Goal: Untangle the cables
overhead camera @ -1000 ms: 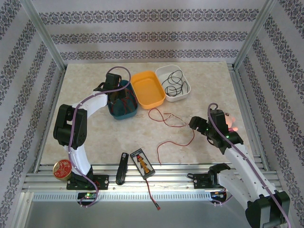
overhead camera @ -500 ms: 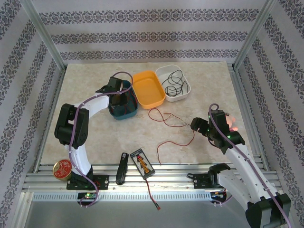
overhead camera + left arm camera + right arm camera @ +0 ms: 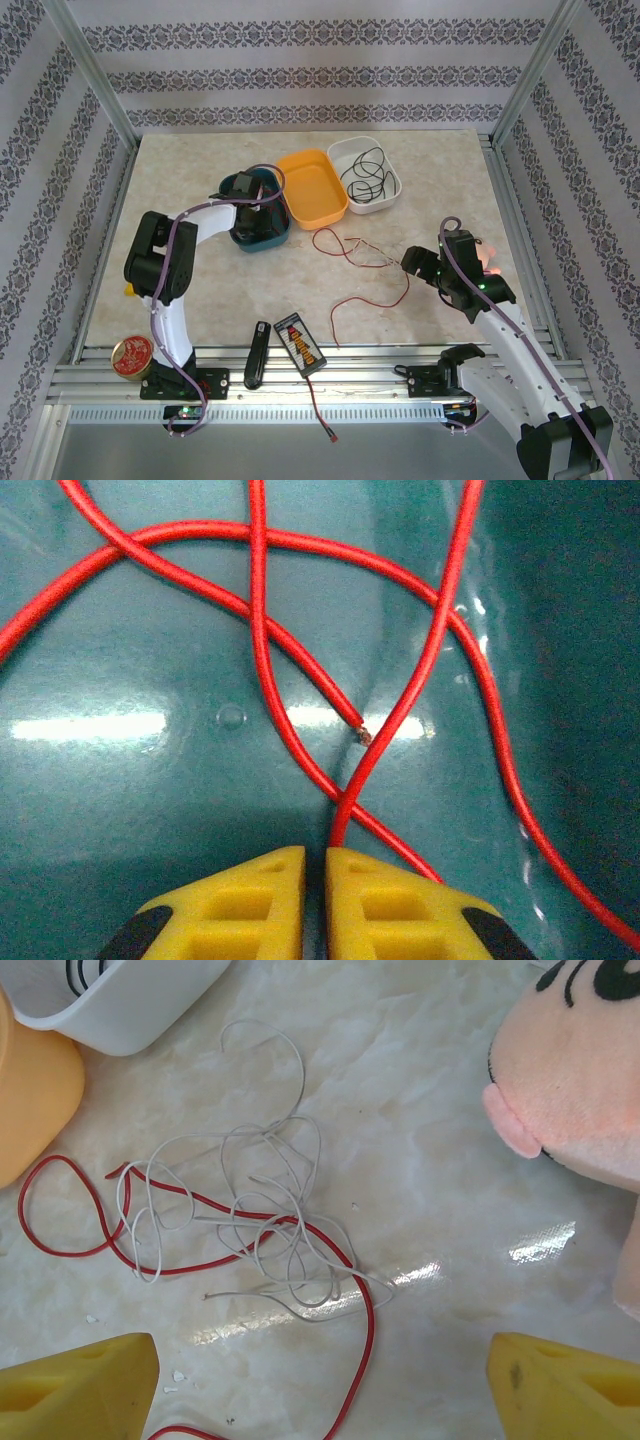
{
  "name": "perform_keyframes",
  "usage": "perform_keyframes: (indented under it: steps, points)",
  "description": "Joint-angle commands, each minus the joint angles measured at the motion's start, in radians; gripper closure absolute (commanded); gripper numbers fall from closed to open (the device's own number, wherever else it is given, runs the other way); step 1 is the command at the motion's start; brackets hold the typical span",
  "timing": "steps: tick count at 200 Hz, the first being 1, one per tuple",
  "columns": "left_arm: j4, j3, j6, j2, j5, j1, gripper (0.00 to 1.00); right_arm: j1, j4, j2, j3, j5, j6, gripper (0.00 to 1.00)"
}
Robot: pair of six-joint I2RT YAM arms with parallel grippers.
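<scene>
My left gripper (image 3: 254, 204) reaches down into the teal tray (image 3: 272, 238). In the left wrist view its yellow fingers (image 3: 250, 895) are almost together. A loop of red cable (image 3: 440, 610) on the tray floor runs in between the tips of the left gripper (image 3: 315, 855). A black cable (image 3: 365, 175) lies coiled in the white tray (image 3: 393, 181). On the table a second red cable (image 3: 370, 300) and a whitish cable (image 3: 368, 250) are tangled. My right gripper (image 3: 412, 262) hangs open just right of that tangle, which shows as whitish loops (image 3: 270, 1220) crossed by red cable (image 3: 365, 1330) between the tips of my right gripper (image 3: 322, 1360).
An orange tray (image 3: 312, 187) sits between the teal and white ones. A pink plush toy (image 3: 489, 256) lies beside my right wrist. Near the front edge are a black orange-striped device (image 3: 300, 343), a black tool (image 3: 257, 355) and a red tin (image 3: 131, 356).
My left arm has swung lower and to the right, pushing its gripper down into the teal tray, and its jaws have closed. The right arm has stayed still.
</scene>
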Motion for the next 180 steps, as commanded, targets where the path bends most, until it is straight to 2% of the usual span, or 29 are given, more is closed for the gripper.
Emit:
perform_keyframes:
  steps: [1,47,69,106,121,150,180]
  points:
    - [-0.04,0.041,0.039,0.032,-0.054,-0.008,0.88,0.012,0.014,0.001,0.012,0.023,0.014,0.15]
    - [-0.06,0.082,0.054,-0.019,-0.056,-0.01,0.88,0.015,0.015,0.004,0.009,0.029,0.017,0.15]
    - [-0.053,0.063,0.04,-0.099,-0.023,-0.017,0.88,0.019,0.001,0.005,0.015,0.029,0.023,0.15]
    - [-0.037,-0.016,0.019,-0.268,-0.03,-0.027,0.83,0.025,-0.042,0.008,0.013,0.048,0.048,0.17]
    - [-0.026,-0.057,0.009,-0.341,-0.041,-0.029,0.79,0.026,-0.057,0.021,0.009,0.049,0.061,0.18]
    - [0.0,-0.135,-0.004,-0.479,-0.075,-0.05,0.59,0.027,-0.088,0.055,0.007,0.047,0.07,0.22]
    - [0.032,-0.213,0.007,-0.599,-0.118,-0.11,0.42,0.029,-0.129,0.079,0.004,0.05,0.079,0.26]
